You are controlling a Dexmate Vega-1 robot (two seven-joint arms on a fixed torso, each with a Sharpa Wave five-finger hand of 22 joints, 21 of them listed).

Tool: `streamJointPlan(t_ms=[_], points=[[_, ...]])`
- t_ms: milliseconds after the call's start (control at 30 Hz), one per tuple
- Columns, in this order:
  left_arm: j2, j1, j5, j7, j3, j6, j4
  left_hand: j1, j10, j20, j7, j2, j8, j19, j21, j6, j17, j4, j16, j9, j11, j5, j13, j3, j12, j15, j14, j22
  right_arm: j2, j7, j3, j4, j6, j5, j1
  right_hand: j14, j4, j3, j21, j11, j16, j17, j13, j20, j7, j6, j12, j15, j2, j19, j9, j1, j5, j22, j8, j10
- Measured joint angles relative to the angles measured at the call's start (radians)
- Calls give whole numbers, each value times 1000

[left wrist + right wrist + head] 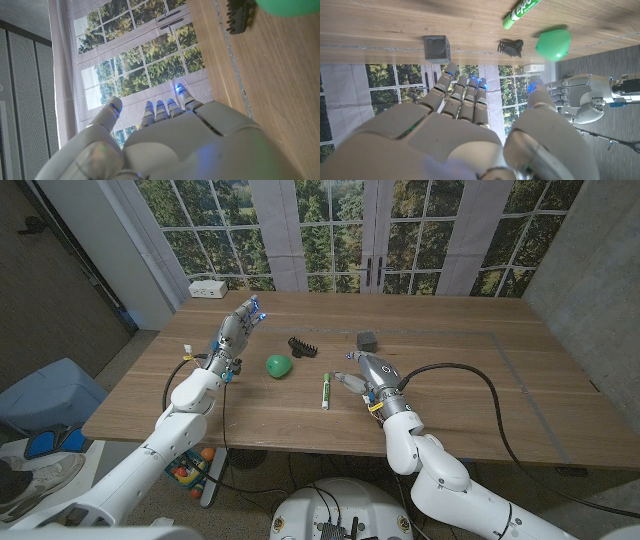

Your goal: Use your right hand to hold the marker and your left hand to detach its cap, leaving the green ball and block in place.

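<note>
marker (325, 391) lies on table (450, 395) just left of right robot hand (366, 372), untouched; both robot hands empty, fingers apart. left robot hand (237, 330) raised, green ball (279, 366) to its right. left wrist view cuts ball off at edge; block (436, 48) clear in right wrist view.

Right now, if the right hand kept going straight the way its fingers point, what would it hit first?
Probably the marker. The right hand is open, fingers aimed across the table toward it, with bare wood between. Height above the table is unclear, so it might pass just over.
</note>
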Motion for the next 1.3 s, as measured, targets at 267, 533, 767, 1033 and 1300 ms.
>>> streamJointPlan(t_ms=[267,533,767,1033,1300], points=[[0,3,2,2,0,-3,-4,-2,0,-1,0,2,0,1,0,0,0,0,0,0,0,0,0,0,0,0,0,0,16,15,-23,12,-27,-24,8,0,10,-10,-7,-11,0,4,5,5,-10,24,8,0,9,-6,0,9,8,0,0,25],[0,4,3,2,-1,-4,-4,-7,4,-1,0,-2,0,1,-8,0,0,0,0,0,4,0,0,0,0,0,0,0,35,35,-48,37,-66,-48,25,-7,21,-21,-13,-18,0,5,14,6,-19,48,15,0,9,-6,0,9,8,0,10,43],[0,2,3,0,-1,-6,1,-10,5,-1,0,-5,0,1,-8,0,0,0,0,0,6,0,0,0,0,0,0,0,41,62,-65,49,-91,-55,41,-16,28,-28,-15,-18,0,10,19,11,-14,53,15,2,2,-11,5,2,8,0,9,43],[0,-1,1,-5,-2,-7,9,-14,5,-1,0,-1,0,1,-15,0,0,3,0,0,5,0,0,-3,0,0,0,0,47,94,-92,67,-119,-65,61,-16,32,-32,-23,-22,0,10,23,11,-14,53,15,2,2,-11,5,2,14,0,9,46],[2,-1,-1,-10,-2,-8,10,-19,5,4,0,-7,0,6,-15,0,0,3,0,0,5,0,0,-3,0,0,0,0,57,99,-113,83,-134,-70,72,-16,33,-39,-23,-29,0,9,32,11,-25,64,22,2,2,-11,5,3,21,0,11,54]])
